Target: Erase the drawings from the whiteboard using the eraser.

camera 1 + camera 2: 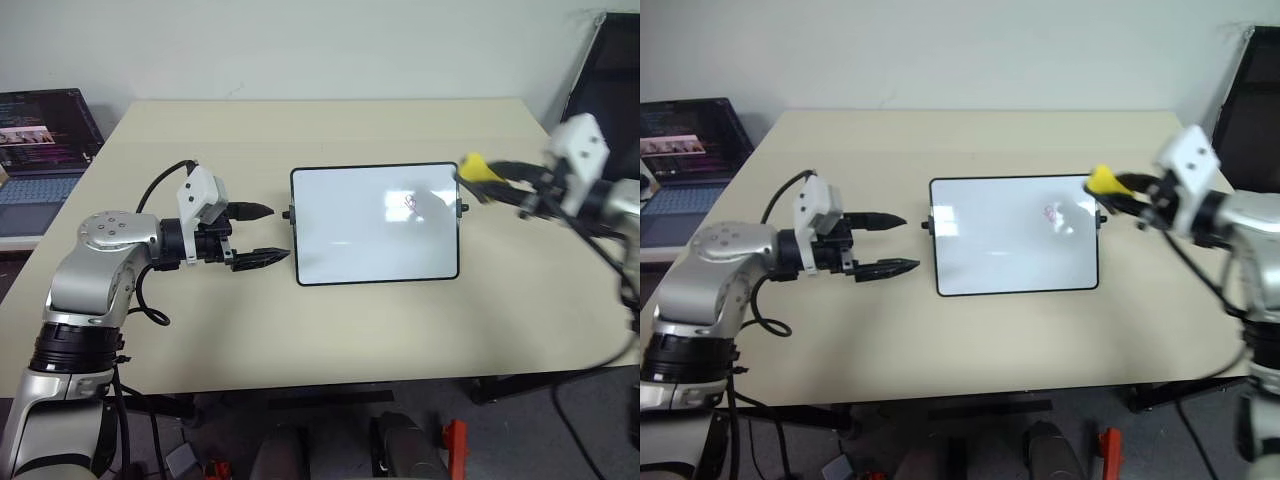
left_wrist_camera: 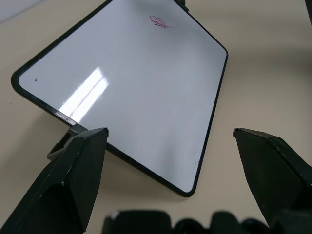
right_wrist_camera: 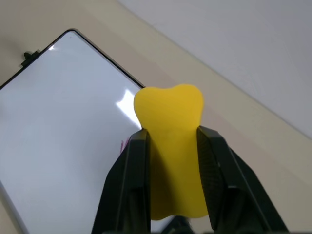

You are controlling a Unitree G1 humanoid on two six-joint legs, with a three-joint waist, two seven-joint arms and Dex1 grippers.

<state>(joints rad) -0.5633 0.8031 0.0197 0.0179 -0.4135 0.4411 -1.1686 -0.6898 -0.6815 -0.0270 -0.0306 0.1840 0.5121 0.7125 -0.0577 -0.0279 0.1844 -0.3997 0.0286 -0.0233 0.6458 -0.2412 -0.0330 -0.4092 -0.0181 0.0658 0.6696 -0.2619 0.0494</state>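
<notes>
The whiteboard point(image 1: 360, 245) lies flat in the middle of the beige table. A small red scribble, one of the drawings point(image 1: 411, 203), sits in its upper right part, and the scribble point(image 2: 160, 22) also appears in the left wrist view. A tiny dark dot point(image 2: 36, 80) marks a far corner of the board. My right gripper point(image 1: 497, 178) is shut on the yellow eraser point(image 1: 476, 167), which it holds in the air just off the board's upper right corner. My left gripper point(image 1: 278, 232) stands open just left of the board's left edge, holding nothing.
An open laptop point(image 1: 40, 150) sits off the table's left side. A black screen point(image 1: 610, 70) stands at the far right. Bare tabletop point(image 1: 330, 130) surrounds the board on every side.
</notes>
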